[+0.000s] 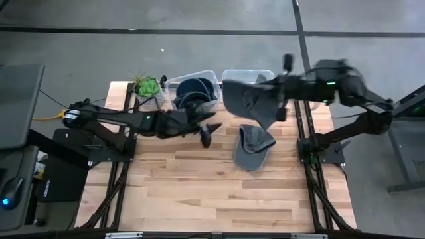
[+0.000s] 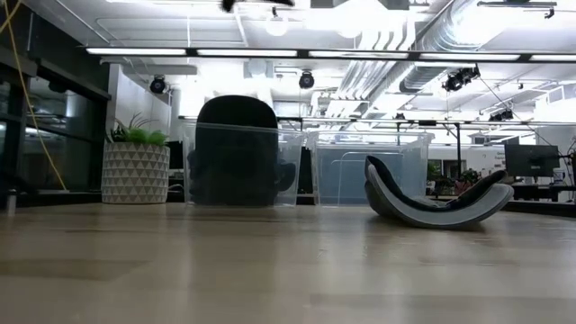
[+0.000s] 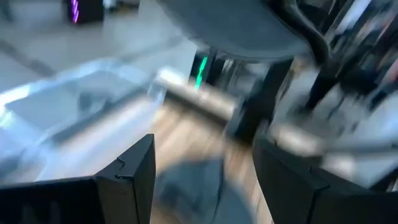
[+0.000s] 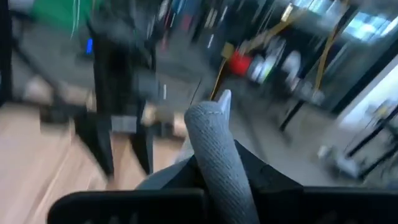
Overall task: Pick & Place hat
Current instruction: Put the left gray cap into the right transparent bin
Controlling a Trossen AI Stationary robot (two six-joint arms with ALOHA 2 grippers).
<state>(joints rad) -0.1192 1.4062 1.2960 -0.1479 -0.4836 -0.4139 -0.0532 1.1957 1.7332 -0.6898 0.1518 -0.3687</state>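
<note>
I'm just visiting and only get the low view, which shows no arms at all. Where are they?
Observer: The right claw is up high, gripping a grey hat over the right bin.
Operator: And the other one?
Observer: The left claw is open and empty, raised near the left bin.
</note>
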